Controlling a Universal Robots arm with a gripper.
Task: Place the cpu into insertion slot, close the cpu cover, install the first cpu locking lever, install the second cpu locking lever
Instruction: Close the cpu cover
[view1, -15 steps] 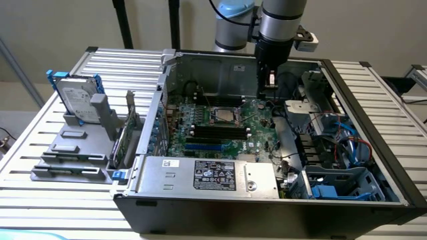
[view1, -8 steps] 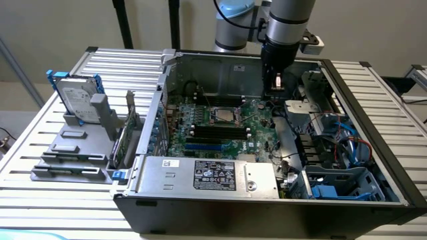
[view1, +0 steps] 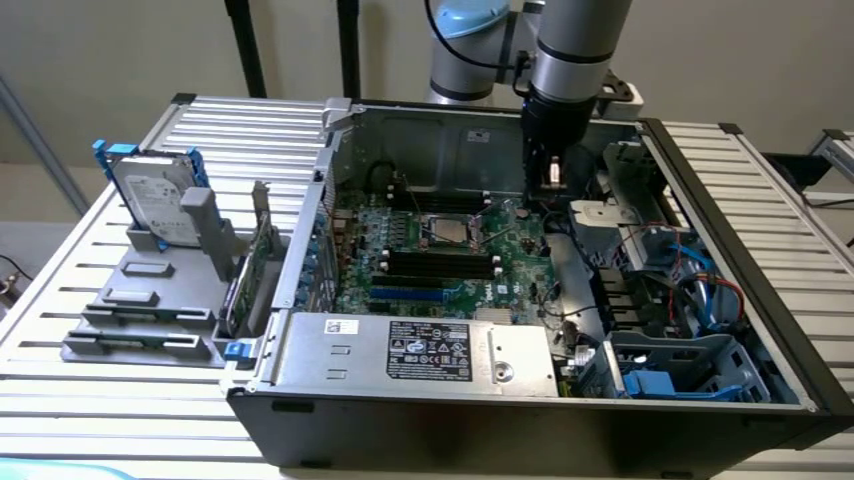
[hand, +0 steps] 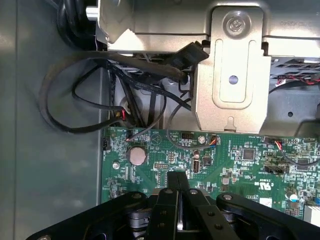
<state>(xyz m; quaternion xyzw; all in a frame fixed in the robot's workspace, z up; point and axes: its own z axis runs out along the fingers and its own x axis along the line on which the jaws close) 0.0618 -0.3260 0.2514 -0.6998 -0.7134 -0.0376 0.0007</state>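
Ribbed silver metal bench (view1: 761, 200) carrying an open dark steel computer case (view1: 534, 425). A green motherboard (view1: 501, 280) lies flat inside, its square metal-rimmed insertion slot (view1: 431, 226) at frame centre with the grey-topped cpu (view1: 457, 234) lying in it. Grey cylindrical arm (view1: 577, 50) stands near-vertical from the top edge, upper right of the slot and clear of it; black pincer (hand: 178, 176), fingers (hand: 169, 200) pressed together with nothing seen between, hangs over the board near a round coin cell (hand: 136, 155) and looped black cables (hand: 60, 120).
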